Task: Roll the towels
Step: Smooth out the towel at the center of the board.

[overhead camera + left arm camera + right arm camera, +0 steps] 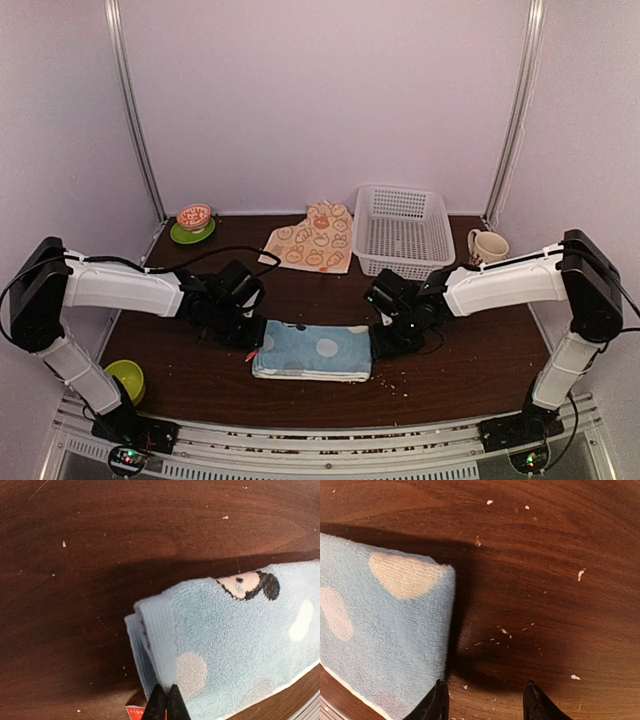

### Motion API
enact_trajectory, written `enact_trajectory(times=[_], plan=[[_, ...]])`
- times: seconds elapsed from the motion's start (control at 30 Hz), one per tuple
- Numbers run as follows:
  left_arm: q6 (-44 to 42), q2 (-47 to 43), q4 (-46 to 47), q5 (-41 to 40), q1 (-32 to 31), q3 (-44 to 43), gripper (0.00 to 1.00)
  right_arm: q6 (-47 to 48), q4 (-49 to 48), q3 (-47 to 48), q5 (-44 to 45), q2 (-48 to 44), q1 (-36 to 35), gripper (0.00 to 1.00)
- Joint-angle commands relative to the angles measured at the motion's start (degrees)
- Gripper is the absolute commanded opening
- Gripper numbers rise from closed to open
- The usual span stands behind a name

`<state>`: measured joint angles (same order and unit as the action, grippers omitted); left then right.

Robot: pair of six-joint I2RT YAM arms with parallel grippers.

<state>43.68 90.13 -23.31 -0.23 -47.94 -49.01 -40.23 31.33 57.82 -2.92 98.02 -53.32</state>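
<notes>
The light blue towel with pale circles lies folded near the front middle of the table. My left gripper is at its left end; in the left wrist view the gripper is shut, at the towel's folded edge. My right gripper is at the towel's right end; in the right wrist view it is open over bare wood, its left finger just beside the towel's right edge. The cream towel with orange rabbit prints lies flat at the back middle.
A white plastic basket stands at the back right, next to the cream towel. A cream mug is right of it. A patterned bowl on a green saucer is back left. A green bowl sits front left.
</notes>
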Motion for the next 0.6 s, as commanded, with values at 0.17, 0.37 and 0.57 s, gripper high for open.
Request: enact_trajectory(times=[0.17, 0.37, 0.57], plan=[[-1.25, 1.62, -1.04, -2.13, 0.48, 0.07, 0.0, -3.43, -8.62, 0.04, -4.53, -6.35, 0.25, 0.48], [-1.4, 0.09, -2.82, -3.38, 0.48, 0.27, 0.12, -7.75, -18.36, 0.52, -15.24, -0.75, -0.15, 0.39], [-3.11, -8.26, -9.45, -4.23, 0.36, -1.07, 0.64, -6.59, -18.59, -1.7, -15.44, -1.43, -0.47, 0.4]])
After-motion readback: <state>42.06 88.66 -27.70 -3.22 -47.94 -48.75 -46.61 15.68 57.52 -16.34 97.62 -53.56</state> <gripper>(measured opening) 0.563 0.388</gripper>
